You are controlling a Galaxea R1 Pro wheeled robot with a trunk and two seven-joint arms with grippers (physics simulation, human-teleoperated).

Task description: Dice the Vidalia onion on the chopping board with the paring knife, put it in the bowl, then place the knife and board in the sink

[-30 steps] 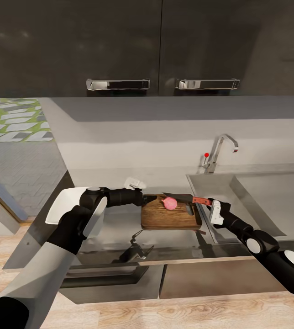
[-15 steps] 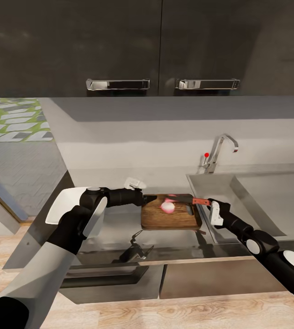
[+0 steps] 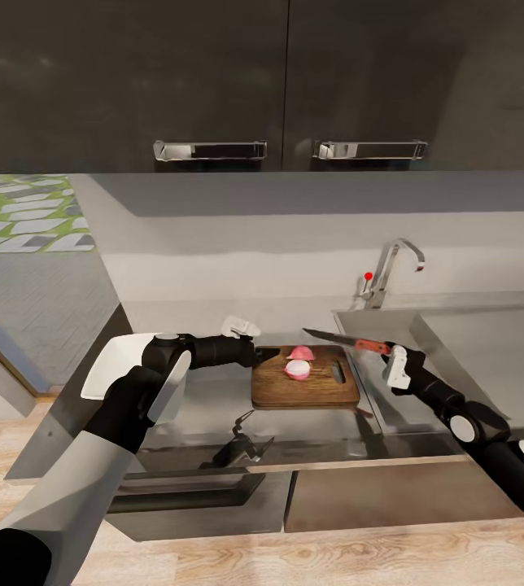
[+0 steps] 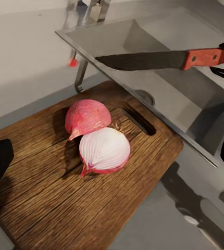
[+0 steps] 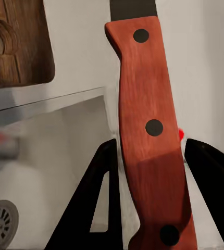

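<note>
The Vidalia onion [image 3: 298,364] sits on the chopping board [image 3: 304,391] in two halves, touching each other near the board's handle slot [image 3: 336,372]: in the left wrist view one half [image 4: 87,117] shows its pink skin and the other half [image 4: 104,151] shows its white cut face. The board lies flat on the grey countertop [image 3: 197,407], right beside the sink [image 3: 457,358]. The right gripper [image 3: 392,356] is clamped on the paring knife [image 3: 345,340], and the right wrist view shows the reddish-brown handle [image 5: 151,135] pinched between the two black fingers [image 5: 99,208]. The knife is held in the air above the board's sink-side edge, dark blade [image 4: 140,61] pointing across the board toward the halves, clear of them. The left gripper [image 3: 259,354] rests at the board's far-from-sink end; whether its fingers are spread or closed, one cannot tell from here. The chrome faucet [image 3: 392,268] with its red-tipped lever [image 3: 367,277] stands behind the sink.
</note>
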